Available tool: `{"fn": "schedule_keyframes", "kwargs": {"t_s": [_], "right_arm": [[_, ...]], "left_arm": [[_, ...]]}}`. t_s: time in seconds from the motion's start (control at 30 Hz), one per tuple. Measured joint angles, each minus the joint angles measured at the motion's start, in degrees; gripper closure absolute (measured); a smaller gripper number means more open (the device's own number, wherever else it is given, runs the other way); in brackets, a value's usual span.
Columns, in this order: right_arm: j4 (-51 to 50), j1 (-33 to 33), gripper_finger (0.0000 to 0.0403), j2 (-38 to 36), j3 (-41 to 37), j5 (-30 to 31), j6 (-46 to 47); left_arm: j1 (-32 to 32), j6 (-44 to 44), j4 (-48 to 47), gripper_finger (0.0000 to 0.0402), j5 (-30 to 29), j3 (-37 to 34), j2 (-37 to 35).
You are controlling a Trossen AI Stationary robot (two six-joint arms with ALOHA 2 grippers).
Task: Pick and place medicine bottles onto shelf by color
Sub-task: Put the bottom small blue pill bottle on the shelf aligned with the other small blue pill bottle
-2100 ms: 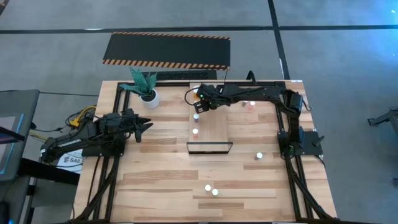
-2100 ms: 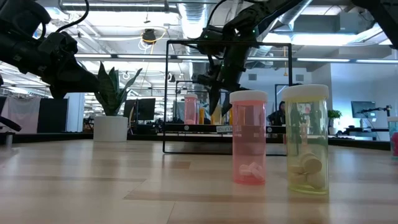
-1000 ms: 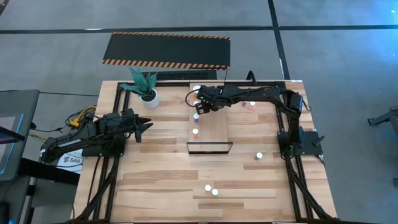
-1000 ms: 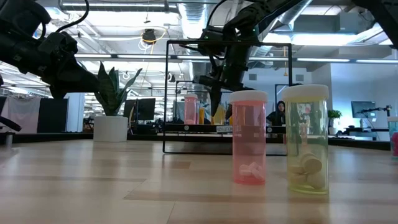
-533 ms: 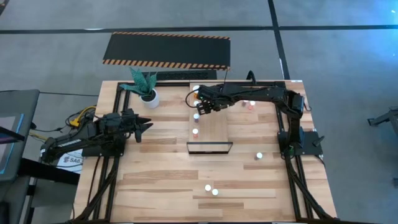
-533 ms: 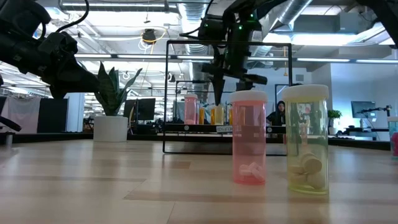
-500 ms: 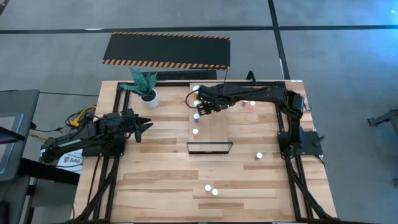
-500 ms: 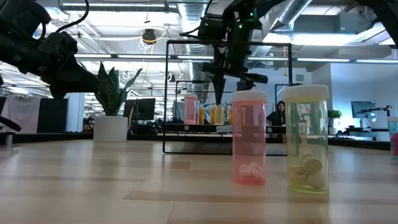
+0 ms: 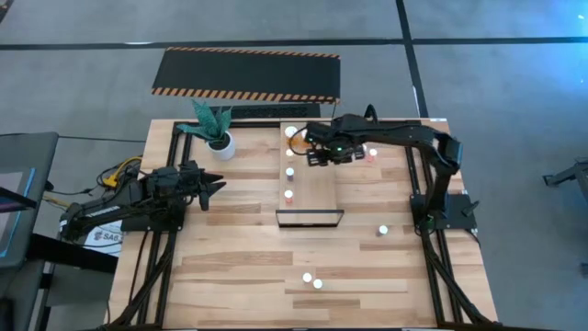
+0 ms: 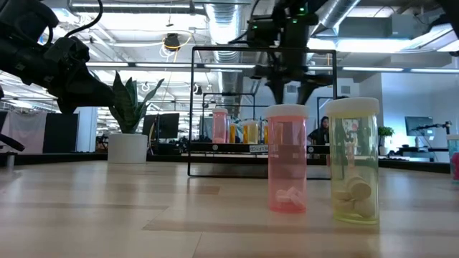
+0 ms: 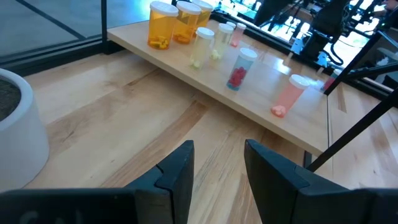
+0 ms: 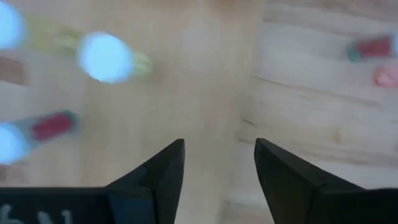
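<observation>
The shelf point(image 9: 317, 188) is a pale board with a dark frame at its near end, lying mid-table. Several white-capped bottles stand along its left edge point(image 9: 289, 172). In the left wrist view they show as orange point(image 11: 161, 25), yellowish point(image 11: 202, 46), purple point(image 11: 239, 68) and pink point(image 11: 289, 96). My right gripper point(image 9: 312, 156) hangs open and empty above the shelf's far part, fingers pointing down point(image 12: 217, 168). My left gripper point(image 9: 217, 184) waits open and empty left of the shelf point(image 11: 217, 168).
Loose bottles stand on the table: two right of the shelf's far end point(image 9: 371, 154), one at the right point(image 9: 382, 231), a pink point(image 10: 287, 158) and a yellowish one point(image 10: 353, 159) near the front edge. A white plant pot point(image 9: 220, 142) stands at the far left.
My right gripper has risen from the bottles at the shelf's left edge and gone toward the table's right edge, across the shelf's far part. The bottle it stood over stays upright on the shelf.
</observation>
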Motion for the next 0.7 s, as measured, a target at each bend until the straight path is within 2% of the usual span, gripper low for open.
{"fn": "schedule_keyframes", "kwargs": {"t_s": [0.4, 0.7], "right_arm": [[7.43, -4.14, 0.0190, -19.24, -22.68, 0.00, 6.61], [1.60, -4.17, 0.0186, -23.79, -29.02, 0.35, 19.95]], "left_arm": [[0.00, 0.00, 0.00, 0.0274, 0.00, 0.00, 0.00], [0.00, 0.00, 0.00, 0.0274, 0.00, 0.00, 0.00]]}}
